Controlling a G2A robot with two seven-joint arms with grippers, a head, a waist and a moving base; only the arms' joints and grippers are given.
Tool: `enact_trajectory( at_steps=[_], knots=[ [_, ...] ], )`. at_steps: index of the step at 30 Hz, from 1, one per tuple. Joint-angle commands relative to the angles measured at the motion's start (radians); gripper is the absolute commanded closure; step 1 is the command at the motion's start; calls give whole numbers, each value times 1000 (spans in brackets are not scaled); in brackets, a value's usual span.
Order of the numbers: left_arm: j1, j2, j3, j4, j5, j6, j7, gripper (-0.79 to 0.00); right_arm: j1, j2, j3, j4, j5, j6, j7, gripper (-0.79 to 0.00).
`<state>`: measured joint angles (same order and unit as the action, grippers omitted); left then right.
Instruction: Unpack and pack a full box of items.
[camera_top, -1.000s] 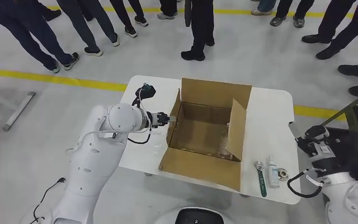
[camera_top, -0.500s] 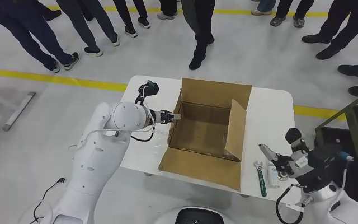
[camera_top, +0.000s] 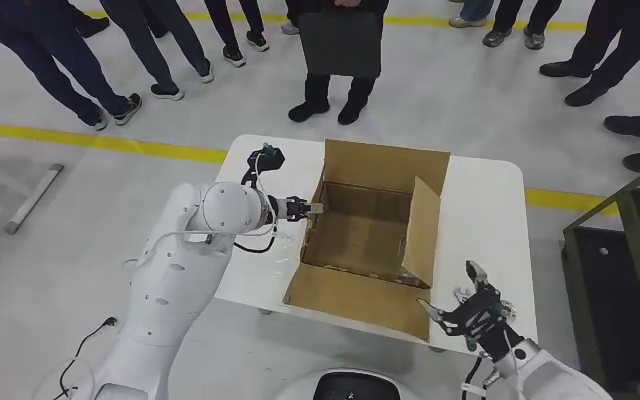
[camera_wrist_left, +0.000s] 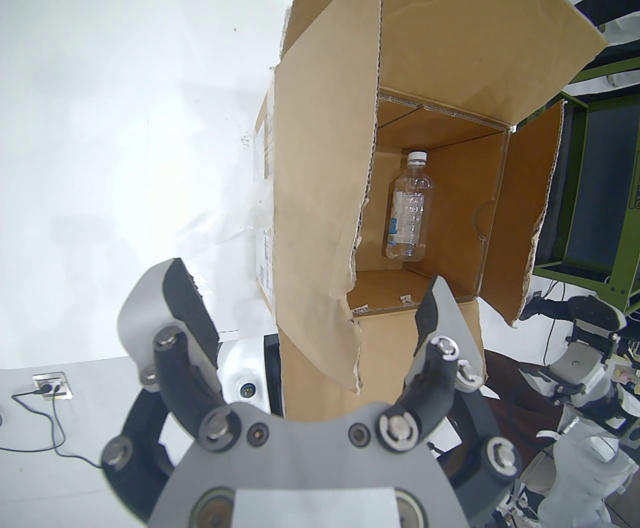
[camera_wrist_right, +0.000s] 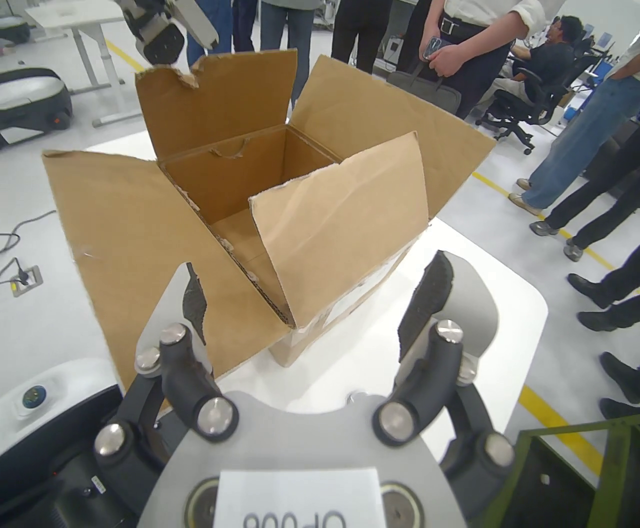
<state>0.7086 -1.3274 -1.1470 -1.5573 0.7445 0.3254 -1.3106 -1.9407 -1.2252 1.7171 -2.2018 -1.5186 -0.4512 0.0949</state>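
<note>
An open cardboard box (camera_top: 385, 165) stands in the middle of the white table (camera_top: 480, 205) with all its flaps raised or spread. A clear plastic bottle (camera_wrist_left: 410, 210) lies inside against the right wall. My left gripper (camera_top: 310, 208) is at the box's left side, open, and the torn left flap (camera_wrist_left: 320, 175) passes between its fingers (camera_wrist_left: 190, 300) without being clamped. My right gripper (camera_top: 450, 290) hovers open at the box's front right corner and holds nothing. The right wrist view has the box (camera_wrist_right: 125, 210) just ahead of the right gripper (camera_wrist_right: 315, 262).
A green metal rack (camera_top: 600, 280) stands right of the table. Several people stand on the floor beyond the far edge, one holding a dark bag (camera_top: 340, 45). Bare tabletop lies right of the box and at the near left corner.
My right arm has swung in from the table's right edge to the box's front right corner, over the spot where a wrench and small items lay. The left gripper edged onto the left flap.
</note>
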Motion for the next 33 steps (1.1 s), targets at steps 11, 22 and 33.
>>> enact_trajectory(
  at_steps=[11,22,33],
  knots=[
    [0,0,0,0,0,0,0,-785,129,-8,-139,83,-137,176,60,-785],
    [0,0,0,0,0,0,0,-785,171,-9,-182,91,-194,212,166,-785],
    [0,0,0,0,0,0,0,-785,190,-11,-191,104,-186,237,205,-376]
  ],
)
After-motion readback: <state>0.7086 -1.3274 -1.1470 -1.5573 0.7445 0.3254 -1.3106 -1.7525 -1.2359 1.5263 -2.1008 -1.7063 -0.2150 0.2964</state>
